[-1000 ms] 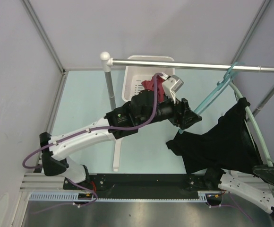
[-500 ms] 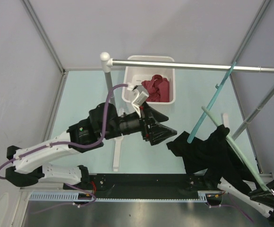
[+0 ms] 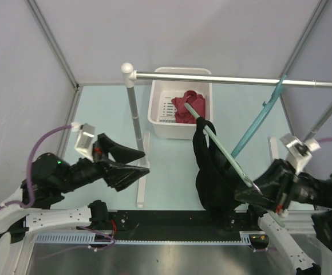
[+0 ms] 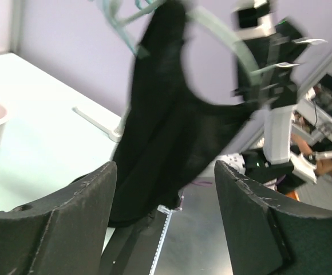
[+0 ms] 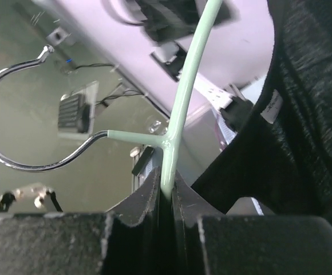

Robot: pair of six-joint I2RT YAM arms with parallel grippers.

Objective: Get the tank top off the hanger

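Black tank top (image 3: 207, 175) hung draped on the pale green hanger (image 3: 218, 142), over the worktop (image 3: 103, 114) and just in front of the white basket (image 3: 154, 97). The right gripper (image 3: 245, 192) had its fingers (image 5: 137, 209) clamped on the neck of the hanger. The left gripper (image 3: 145, 162) was well apart from the cloth, its fingers (image 4: 68, 212) spread wide and holding nothing.
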